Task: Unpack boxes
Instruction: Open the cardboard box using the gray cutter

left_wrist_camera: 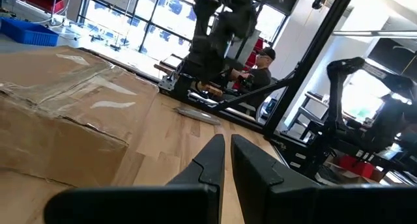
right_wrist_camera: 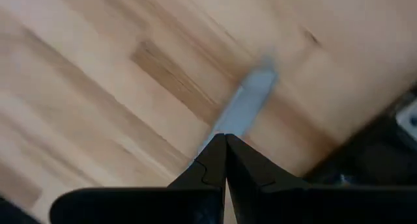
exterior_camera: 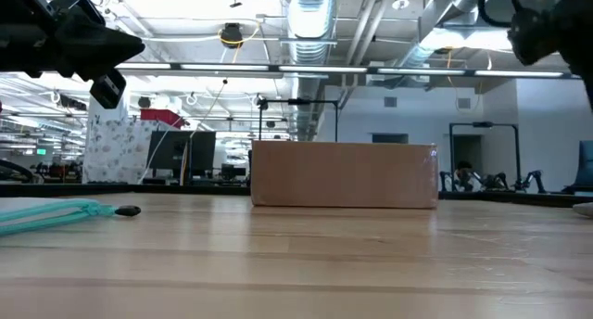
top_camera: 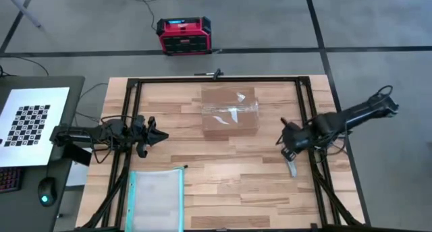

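The table (top_camera: 223, 191) fills the high view's middle; the box (top_camera: 229, 111) sits upper centre, flaps taped. Left gripper (top_camera: 164, 135) hovers mid-left, fingers pinched together, empty. Right gripper (top_camera: 289, 155), mid-right, hangs shut over a grey blade (top_camera: 293, 166). Cutting hasn't begun, I'd say; next it needs the blade brought to the tape (top_camera: 231, 110).

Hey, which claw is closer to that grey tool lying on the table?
The right claw: shut, it hangs right over the grey tool. The left claw is on the other side of the cardboard box.
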